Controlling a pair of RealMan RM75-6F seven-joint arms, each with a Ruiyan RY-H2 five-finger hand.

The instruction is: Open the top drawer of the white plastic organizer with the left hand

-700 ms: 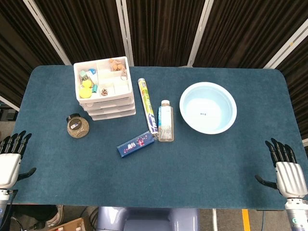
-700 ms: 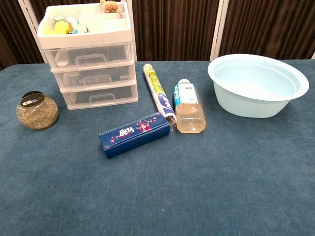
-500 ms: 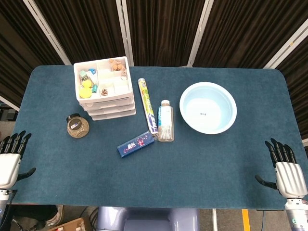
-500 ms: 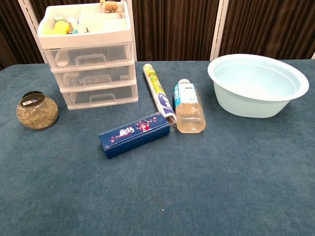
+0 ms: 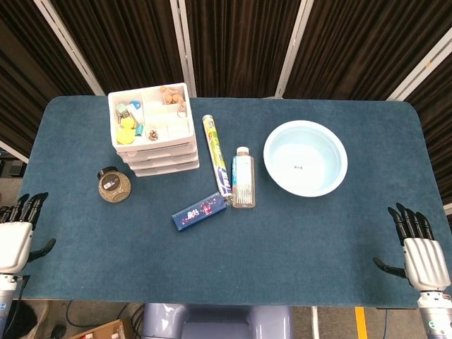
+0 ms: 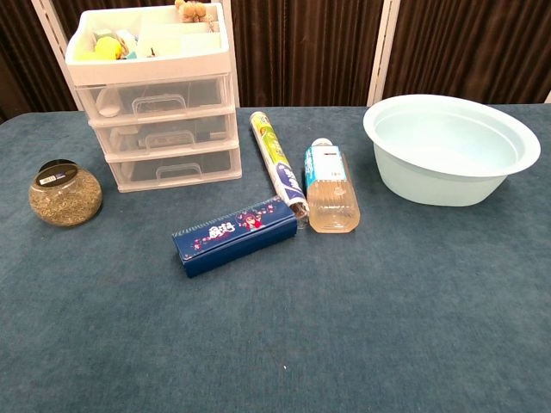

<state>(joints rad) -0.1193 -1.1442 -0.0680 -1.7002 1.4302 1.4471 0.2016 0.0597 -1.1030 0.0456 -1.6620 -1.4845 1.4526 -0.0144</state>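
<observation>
The white plastic organizer (image 5: 152, 131) (image 6: 155, 99) stands at the back left of the table, with three clear drawers and an open tray of small items on top. Its top drawer (image 6: 157, 96) is pushed in, handle facing front. My left hand (image 5: 17, 233) hangs off the table's front left edge, fingers straight and apart, holding nothing, far from the organizer. At the front right edge my right hand (image 5: 422, 254) is likewise open and empty. Neither hand shows in the chest view.
A round jar (image 5: 114, 184) sits left of the organizer. A rolled tube (image 5: 217, 156), a clear bottle (image 5: 243, 178) and a dark blue box (image 5: 200, 211) lie mid-table. A light blue basin (image 5: 305, 157) stands at the right.
My left hand has drifted slightly at the table edge. Nothing else has moved.
</observation>
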